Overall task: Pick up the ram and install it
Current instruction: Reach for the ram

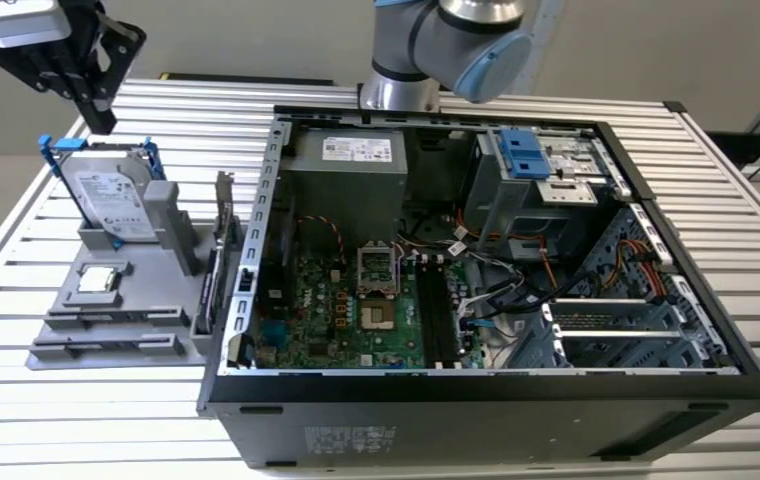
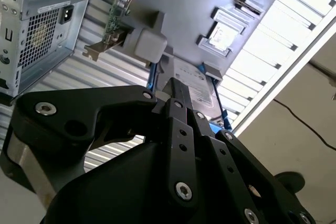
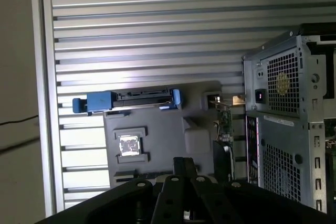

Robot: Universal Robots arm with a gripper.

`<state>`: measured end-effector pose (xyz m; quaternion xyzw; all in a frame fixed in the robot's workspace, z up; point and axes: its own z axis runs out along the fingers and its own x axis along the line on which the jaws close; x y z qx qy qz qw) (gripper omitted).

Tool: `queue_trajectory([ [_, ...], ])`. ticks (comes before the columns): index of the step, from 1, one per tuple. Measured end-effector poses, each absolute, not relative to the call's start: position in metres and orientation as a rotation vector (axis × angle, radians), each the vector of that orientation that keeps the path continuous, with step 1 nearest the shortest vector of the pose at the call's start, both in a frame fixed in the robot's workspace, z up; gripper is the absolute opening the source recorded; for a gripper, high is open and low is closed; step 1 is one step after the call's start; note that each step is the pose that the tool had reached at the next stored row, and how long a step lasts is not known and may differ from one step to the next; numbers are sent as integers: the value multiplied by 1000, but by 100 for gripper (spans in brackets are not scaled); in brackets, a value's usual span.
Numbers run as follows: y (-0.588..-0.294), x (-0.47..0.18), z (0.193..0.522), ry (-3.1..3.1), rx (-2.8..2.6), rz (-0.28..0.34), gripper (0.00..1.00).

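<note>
Open computer case (image 1: pixel 487 390) is lying on the table (image 1: pixel 33 420) while the fingers (image 1: pixel 96 108), closed on nothing, are hovering at the exterior view's far left over a grey holder (image 1: pixel 153 285), where the ram (image 1: pixel 111 318) is resting along its near end.

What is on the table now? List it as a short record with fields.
gripper: hangs above the hard drive, apart from it
hard drive: upright in a blue frame on the gray holder
processor: flat in the holder's square pocket
ram: thin dark stick in the holder's long slot, not yet picked up
computer case: open, beside the holder, motherboard showing
</note>
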<state>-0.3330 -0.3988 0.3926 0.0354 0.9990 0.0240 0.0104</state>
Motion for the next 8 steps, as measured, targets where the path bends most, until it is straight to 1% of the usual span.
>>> queue_trajectory([
  [8, -399, -341, 393, 3118, 110, 75, 0],
])
